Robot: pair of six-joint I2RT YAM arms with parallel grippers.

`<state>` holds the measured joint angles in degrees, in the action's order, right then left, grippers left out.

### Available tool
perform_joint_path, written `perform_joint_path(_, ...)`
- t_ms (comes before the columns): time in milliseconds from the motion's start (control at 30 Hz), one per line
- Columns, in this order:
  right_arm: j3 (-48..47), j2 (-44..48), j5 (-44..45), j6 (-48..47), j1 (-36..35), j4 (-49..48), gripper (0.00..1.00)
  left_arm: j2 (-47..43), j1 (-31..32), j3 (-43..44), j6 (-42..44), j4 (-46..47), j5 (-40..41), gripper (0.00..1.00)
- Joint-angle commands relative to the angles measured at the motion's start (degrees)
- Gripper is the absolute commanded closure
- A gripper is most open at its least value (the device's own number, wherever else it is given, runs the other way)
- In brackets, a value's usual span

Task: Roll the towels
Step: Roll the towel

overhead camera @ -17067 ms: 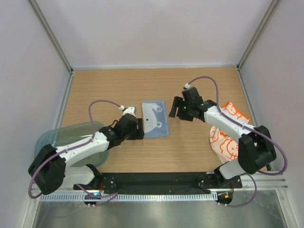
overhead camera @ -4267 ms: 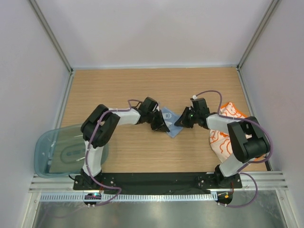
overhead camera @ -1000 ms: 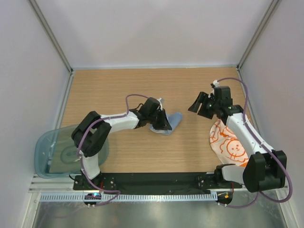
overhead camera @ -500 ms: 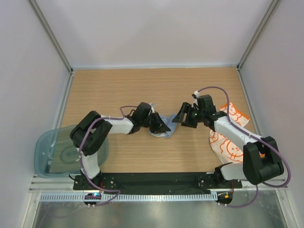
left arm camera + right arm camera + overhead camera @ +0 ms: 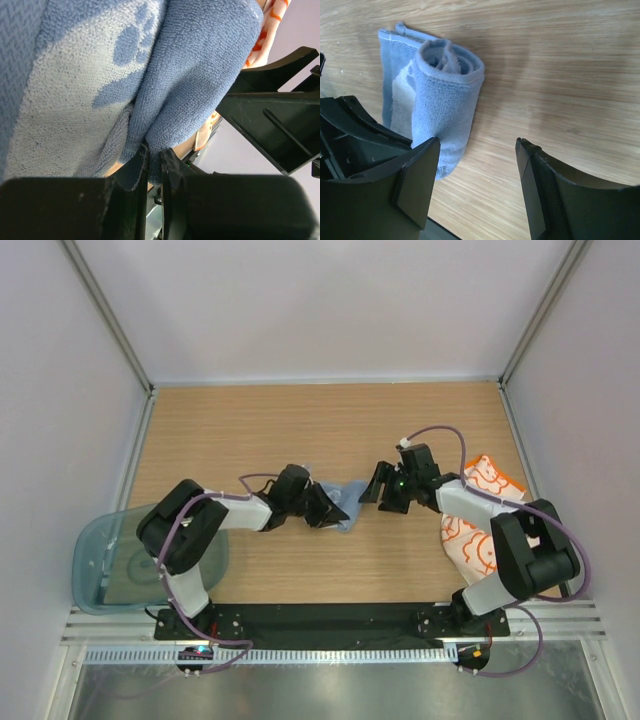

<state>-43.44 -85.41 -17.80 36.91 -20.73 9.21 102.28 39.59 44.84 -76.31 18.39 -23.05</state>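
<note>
From above, 1 pale blue towel (image 5: 348,498) lies bunched on the wooden counter (image 5: 250,430), between the 2 grippers. The left gripper (image 5: 328,511) is closed on its edge. The right gripper (image 5: 369,490) stands just beside the cloth, jaws spread wide, holding nothing. Behind the right gripper, partly under its arm, lies a soft heap of orange-and-white towels (image 5: 478,540); how many I cannot tell. 1 translucent blue-green plastic tray (image 5: 100,555) sits well behind the left gripper.

In the left wrist view, the blue towel is looped terry with darker paw prints on a paler patch. A fold of it is pinched between the 2 narrow black fingers.

In the right wrist view, the towel is a loose roll whose hemmed end shows a spiral. It lies just ahead of the wide-open gripper, toward its left finger.
</note>
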Motion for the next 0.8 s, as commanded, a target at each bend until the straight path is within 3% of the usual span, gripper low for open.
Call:
perform_joint_path(0,-0.15,-1.34,1.46,0.62,-0.54,-4.90,0.31,-1.64,-0.48,-1.51,-2.17,2.87,2.57,1.00)
perform_joint_path(533,2.92,-9.87,-3.37,7.39,-3.52,-25.28,0.36,0.99,-0.48,-1.86,-2.79,7.71,-0.24,1.00)
perform_joint_path(633,4.68,-10.48,-4.69,9.41,-3.79,-31.00,0.40,1.87,-0.48,-1.60,-2.61,8.41,-1.21,1.00)
perform_joint_path(733,6.00,-11.45,-6.71,11.08,-4.14,-36.01,0.54,2.57,-0.48,-1.34,-2.26,9.20,-2.17,1.00)
perform_joint_path(767,6.52,-11.71,-7.59,11.43,-4.49,-38.37,0.63,2.66,-0.48,-0.99,-1.91,9.21,-2.52,1.00)
